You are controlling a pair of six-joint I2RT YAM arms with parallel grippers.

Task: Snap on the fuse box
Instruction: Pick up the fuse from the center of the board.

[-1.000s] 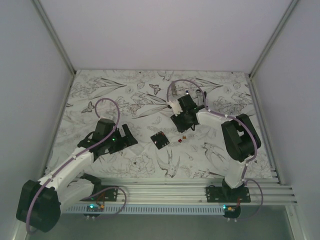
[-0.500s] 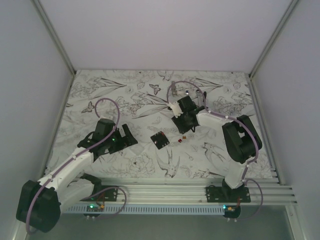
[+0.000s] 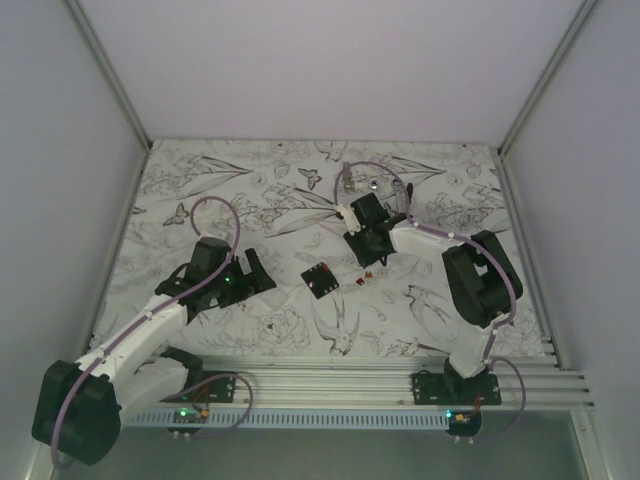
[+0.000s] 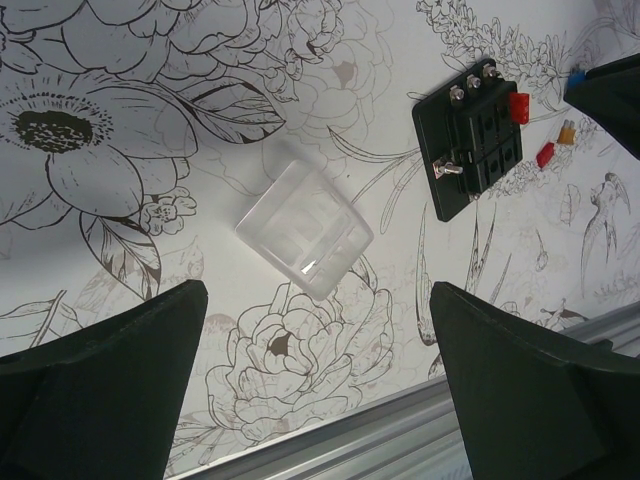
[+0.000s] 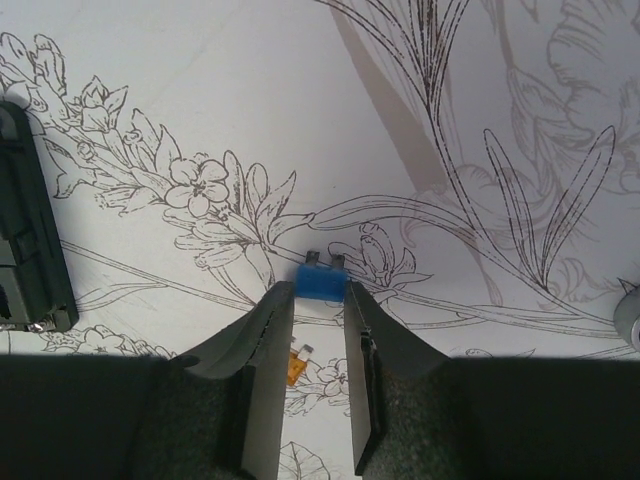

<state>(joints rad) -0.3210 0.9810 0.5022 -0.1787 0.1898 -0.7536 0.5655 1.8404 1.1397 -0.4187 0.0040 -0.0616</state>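
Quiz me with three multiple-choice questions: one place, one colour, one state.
1. Relative to the black square plastic fuse box, the clear square plastic cover lies: A) on top B) beside it, apart C) under it
2. The small plastic fuse in the right gripper is: A) red B) yellow C) blue
3. The left gripper is: A) open B) shut on the cover C) shut on the fuse box
1 B, bare floral-print table lies between them; 2 C, blue shows between the jaws; 3 A, jaws wide apart, empty.
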